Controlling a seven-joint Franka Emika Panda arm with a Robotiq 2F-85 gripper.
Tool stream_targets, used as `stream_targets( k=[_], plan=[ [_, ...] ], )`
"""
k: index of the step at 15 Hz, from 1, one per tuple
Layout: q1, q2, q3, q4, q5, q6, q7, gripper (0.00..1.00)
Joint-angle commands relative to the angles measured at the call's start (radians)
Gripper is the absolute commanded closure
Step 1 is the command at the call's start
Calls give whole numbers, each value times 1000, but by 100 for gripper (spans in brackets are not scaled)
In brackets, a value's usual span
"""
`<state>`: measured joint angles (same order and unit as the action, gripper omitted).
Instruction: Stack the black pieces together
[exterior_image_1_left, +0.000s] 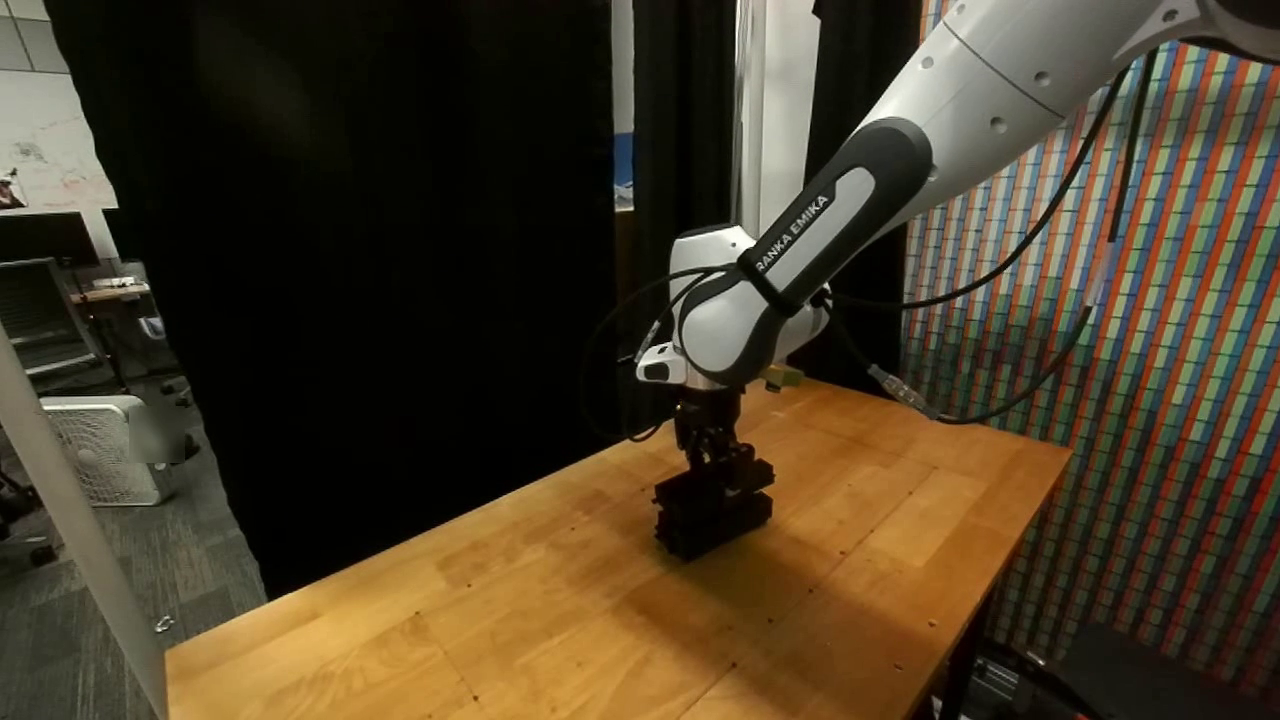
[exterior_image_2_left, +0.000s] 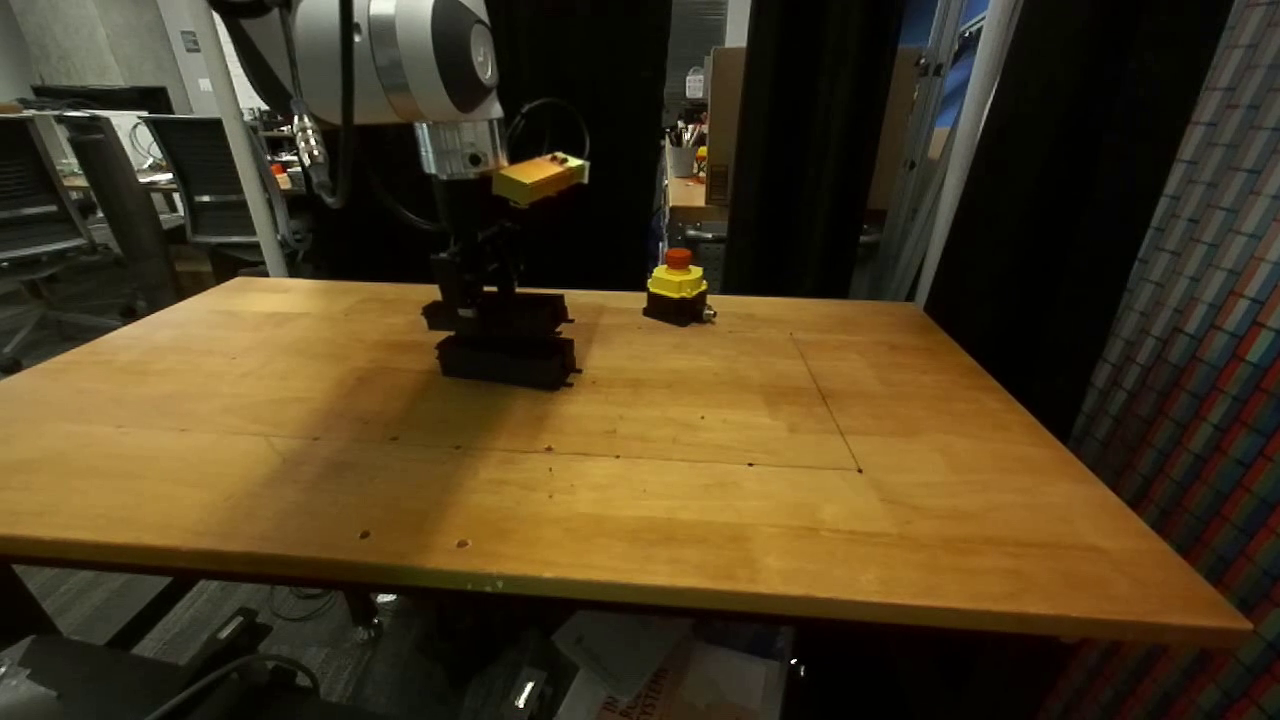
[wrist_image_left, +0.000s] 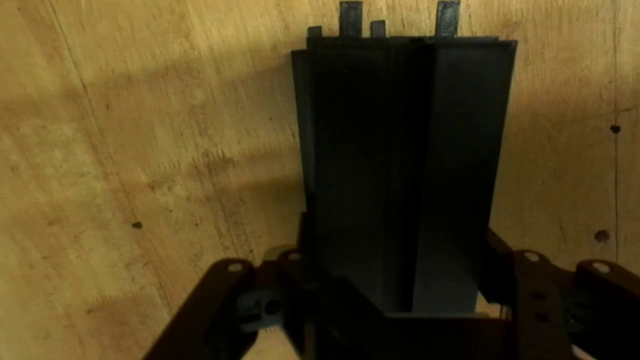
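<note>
- Firstly, one upper black piece (exterior_image_2_left: 535, 312): matte, bar-shaped, held above its mate, the two lying roughly parallel in both exterior views.
- One lower black piece (exterior_image_2_left: 508, 362): similar in form, resting on the table, beneath the upper black piece. A narrow gap shows at the ends; contact along the middle cannot be told.
- One gripper (wrist_image_left: 398, 227): black, pointing downward; fingers (wrist_image_left: 530, 280) clamped on the upper black piece, one against each long side.
- Tabs (wrist_image_left: 350, 20): four, two longer and two shorter, projecting from the black end at the top of the wrist view; which piece bears each is unclear.
- One robot arm (exterior_image_1_left: 860, 215): white and dark grey, lettering on the forearm, cables attached.
- One yellow unit (exterior_image_2_left: 540, 180): block-shaped, mounted at the wrist.
- One stop button (exterior_image_2_left: 678, 285): red cap, yellow housing, black base; upright near the table's far edge, apart from the pieces.
- One table (exterior_image_2_left: 700, 530): wooden, with small dark holes and thin lines.
- Black curtain (exterior_image_1_left: 400, 250): hanging behind the table.
- One box fan (exterior_image_1_left: 95, 450): white, on the floor.
</note>
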<state>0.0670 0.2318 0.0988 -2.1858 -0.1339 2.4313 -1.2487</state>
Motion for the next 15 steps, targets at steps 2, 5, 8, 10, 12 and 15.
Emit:
stream_targets(
  k=[2, 5, 8, 10, 12, 15],
  plan=[
    [-22, 3, 25, 7, 47, 29, -19, 55],
    [-28, 1, 26, -1, 72, 42, -24, 55],
    [-35, 1, 26, -12, 86, 62, -28, 55],
    [-39, 4, 25, -15, 87, 67, -27, 55],
    [-44, 9, 24, -16, 86, 72, -28, 55],
    [-49, 16, 25, -19, 83, 79, -28, 55]
  ],
)
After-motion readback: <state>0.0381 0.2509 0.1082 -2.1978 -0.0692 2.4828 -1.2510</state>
